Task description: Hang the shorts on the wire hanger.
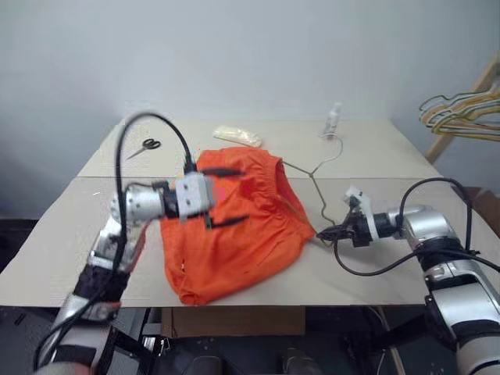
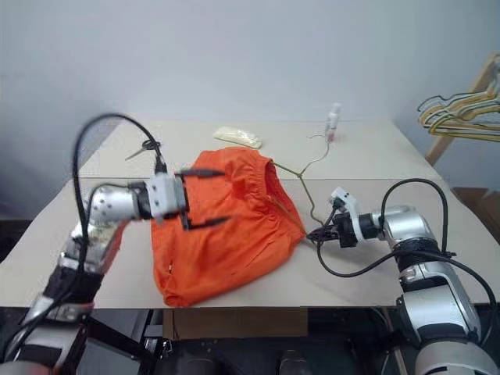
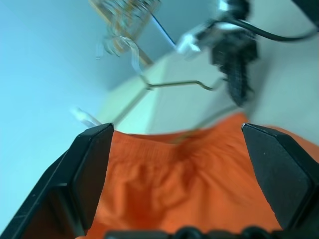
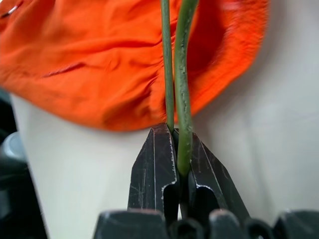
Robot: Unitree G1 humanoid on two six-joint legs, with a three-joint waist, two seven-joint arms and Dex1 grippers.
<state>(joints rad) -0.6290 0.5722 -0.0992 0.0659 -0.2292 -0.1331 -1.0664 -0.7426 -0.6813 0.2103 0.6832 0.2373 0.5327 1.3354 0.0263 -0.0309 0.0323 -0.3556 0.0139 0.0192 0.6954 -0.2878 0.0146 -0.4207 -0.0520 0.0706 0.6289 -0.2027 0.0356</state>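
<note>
Right gripper (image 4: 174, 164) pinching wire hanger (image 1: 312, 181) corner beside shorts (image 1: 234, 234). Left gripper (image 1: 230, 197) spread wide above shorts, holding nothing.

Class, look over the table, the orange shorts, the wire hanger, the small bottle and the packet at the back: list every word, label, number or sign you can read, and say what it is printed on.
No readable text anywhere.
Small bottle: any label is too small to read.
Pale packet: no legible print.
Shorts: plain orange, no tag or logo visible.
Wire hanger, scissors, table: no markings visible.
</note>
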